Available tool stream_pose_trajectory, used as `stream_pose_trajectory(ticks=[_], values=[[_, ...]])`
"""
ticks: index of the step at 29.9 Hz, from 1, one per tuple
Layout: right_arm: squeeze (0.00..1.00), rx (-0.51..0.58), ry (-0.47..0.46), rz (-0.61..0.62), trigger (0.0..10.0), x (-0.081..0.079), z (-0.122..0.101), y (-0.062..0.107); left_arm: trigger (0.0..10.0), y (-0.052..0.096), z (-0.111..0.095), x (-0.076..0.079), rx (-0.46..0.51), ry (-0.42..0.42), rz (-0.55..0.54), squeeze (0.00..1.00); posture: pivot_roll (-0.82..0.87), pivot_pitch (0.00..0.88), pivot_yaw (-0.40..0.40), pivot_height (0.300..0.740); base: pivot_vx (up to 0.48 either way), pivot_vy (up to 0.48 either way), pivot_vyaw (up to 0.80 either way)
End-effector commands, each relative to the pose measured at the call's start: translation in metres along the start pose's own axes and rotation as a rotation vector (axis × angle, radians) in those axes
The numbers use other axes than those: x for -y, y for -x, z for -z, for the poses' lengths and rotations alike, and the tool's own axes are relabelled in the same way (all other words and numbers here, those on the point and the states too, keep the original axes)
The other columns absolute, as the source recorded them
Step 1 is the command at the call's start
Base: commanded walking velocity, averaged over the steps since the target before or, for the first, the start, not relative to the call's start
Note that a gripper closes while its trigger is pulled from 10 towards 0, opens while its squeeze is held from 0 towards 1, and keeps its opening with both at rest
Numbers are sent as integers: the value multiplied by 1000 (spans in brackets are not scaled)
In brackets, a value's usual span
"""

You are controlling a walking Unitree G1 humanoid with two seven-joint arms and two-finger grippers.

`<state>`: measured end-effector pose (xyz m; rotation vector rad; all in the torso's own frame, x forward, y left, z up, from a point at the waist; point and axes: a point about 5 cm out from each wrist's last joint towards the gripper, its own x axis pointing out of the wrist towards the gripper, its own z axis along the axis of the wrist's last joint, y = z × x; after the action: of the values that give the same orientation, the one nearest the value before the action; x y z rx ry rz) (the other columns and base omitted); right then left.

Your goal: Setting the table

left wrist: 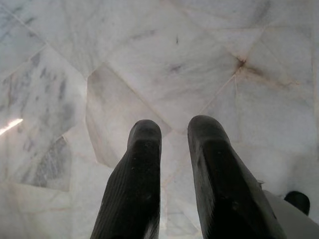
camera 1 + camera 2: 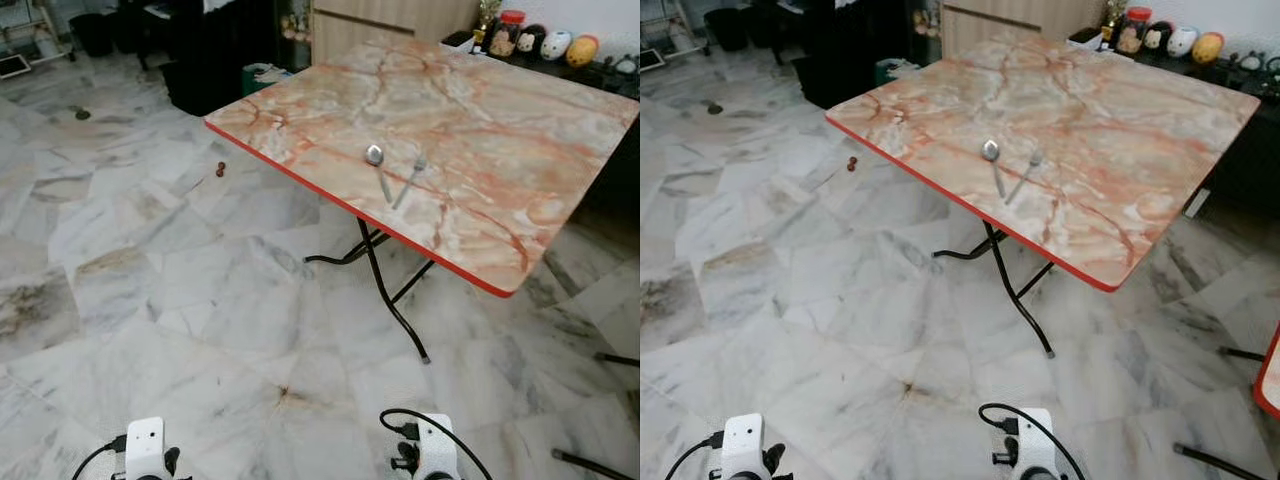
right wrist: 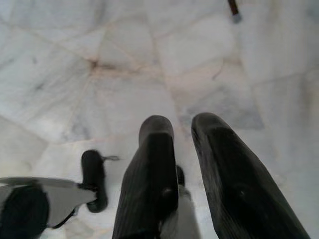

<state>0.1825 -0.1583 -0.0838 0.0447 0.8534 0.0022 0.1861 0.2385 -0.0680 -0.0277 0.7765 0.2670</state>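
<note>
Cutlery already lies on the marble-patterned folding counter (image 2: 480, 170): a spoon (image 2: 378, 165) and a fork (image 2: 410, 181) sit side by side near its red near edge, handles angled toward each other, roughly where a seated diner would reach them. Both arms hang low over the pale marble floor (image 2: 150, 300). The left end effector (image 1: 172, 144) and the right end effector (image 3: 184, 144) each show fingers slightly parted, holding nothing. Far right, jars and figurines (image 2: 540, 42) line a dark shelf. Much of the counter's surface is bare, leaving room for more settings; its black folding legs (image 2: 385, 285) splay outward beneath the near edge, a likely snag in any approach.
</note>
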Motion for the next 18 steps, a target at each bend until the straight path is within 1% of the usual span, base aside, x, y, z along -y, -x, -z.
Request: stream_pose_trajectory(ticks=[1,9,12,14,16,17,18], values=[[0,19,-4,-15,10000,-4,-2,0,10000,2,6,-6,-15,20,-30,0,37,72,24,740,0,0,0],[0,85,16,-24,10000,-3,-9,0,10000,3,8,-6,-18,13,-29,0,38,82,18,740,0,0,0],[0,117,92,-47,10000,-4,-13,0,10000,3,9,-5,-19,13,-28,0,31,83,12,740,0,0,0],[0,135,73,-45,10000,-4,-15,0,10000,3,9,-5,-17,14,-28,0,32,83,12,740,0,0,0],[0,159,71,-42,10000,-3,-16,1,10000,3,10,-4,-16,14,-26,0,31,84,13,740,0,0,0],[0,183,86,-44,10000,-3,-19,1,10000,3,10,-3,-14,13,-22,0,31,84,13,740,0,0,0],[0,277,118,-38,10000,0,-45,-2,10000,3,10,-3,-13,11,-21,0,29,86,13,740,0,0,0]])
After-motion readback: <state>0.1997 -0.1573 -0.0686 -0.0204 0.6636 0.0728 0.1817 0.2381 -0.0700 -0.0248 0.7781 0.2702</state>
